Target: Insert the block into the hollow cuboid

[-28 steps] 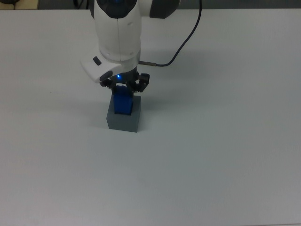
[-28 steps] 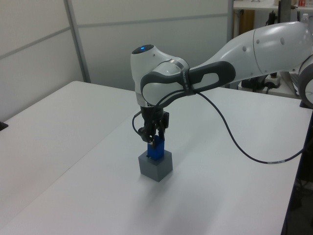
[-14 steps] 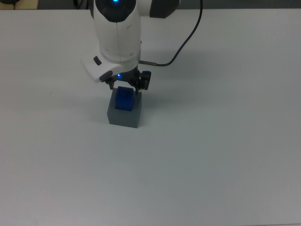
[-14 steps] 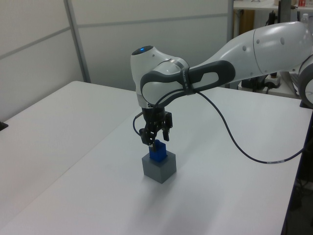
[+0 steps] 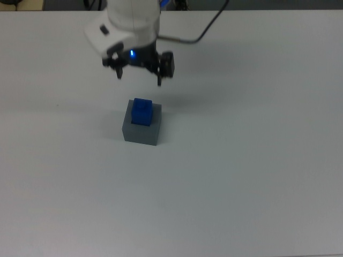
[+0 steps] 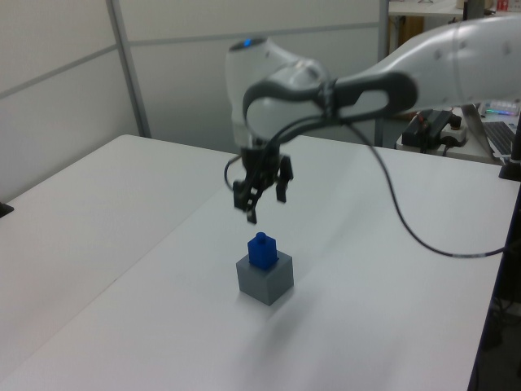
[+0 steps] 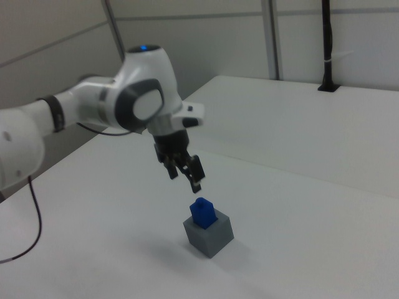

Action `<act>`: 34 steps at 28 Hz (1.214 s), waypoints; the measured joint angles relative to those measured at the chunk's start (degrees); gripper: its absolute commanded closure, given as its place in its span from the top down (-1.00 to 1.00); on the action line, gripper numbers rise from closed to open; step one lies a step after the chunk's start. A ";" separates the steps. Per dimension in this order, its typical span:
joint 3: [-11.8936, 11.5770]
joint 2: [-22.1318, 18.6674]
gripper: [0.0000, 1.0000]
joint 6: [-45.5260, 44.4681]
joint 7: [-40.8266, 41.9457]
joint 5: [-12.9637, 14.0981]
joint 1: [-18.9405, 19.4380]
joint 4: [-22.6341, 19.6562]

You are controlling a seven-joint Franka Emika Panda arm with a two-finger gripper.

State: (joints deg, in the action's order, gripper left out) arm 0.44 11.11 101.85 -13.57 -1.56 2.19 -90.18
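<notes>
The blue block (image 5: 142, 112) stands in the square hole of the grey hollow cuboid (image 5: 141, 133), with its upper part sticking out above the rim. Both show again in the left view, block (image 6: 262, 250) in cuboid (image 6: 264, 279), and in the right view, block (image 7: 202, 212) in cuboid (image 7: 209, 237). My gripper (image 5: 139, 75) hangs open and empty above the block, clear of it. It is also seen in the left view (image 6: 265, 205) and the right view (image 7: 185, 179).
The white table (image 5: 241, 160) spreads around the cuboid. A black cable (image 6: 399, 220) loops down from the arm in the left view. Grey wall panels (image 6: 73, 90) stand behind the table, and a black post (image 7: 327, 43) rises at the far edge in the right view.
The gripper opened, let go of the block and rose away from it. The block slid deeper into the cuboid and stays there.
</notes>
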 measured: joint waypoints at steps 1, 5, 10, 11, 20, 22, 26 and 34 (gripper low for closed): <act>0.00 -1.28 1.00 -1.04 0.47 0.00 0.00 -0.08; 0.00 -7.08 1.00 -4.77 4.09 0.00 0.01 -1.12; 0.00 -12.29 1.00 -5.63 6.02 0.00 0.01 -3.66; -0.01 -12.79 1.00 -5.63 6.21 0.00 0.01 -4.07; -0.21 -13.20 1.00 -5.63 6.34 -0.05 -0.43 -5.48; -0.33 -13.20 1.00 -5.62 6.36 -0.05 -0.59 -5.48; -0.51 -13.20 1.00 -5.62 6.39 -0.05 -0.66 -5.48; -0.58 -13.25 1.00 -5.72 6.41 -0.05 -0.69 -5.48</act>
State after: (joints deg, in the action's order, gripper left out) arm -0.15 -2.14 96.14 -7.16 -1.60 1.51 -95.66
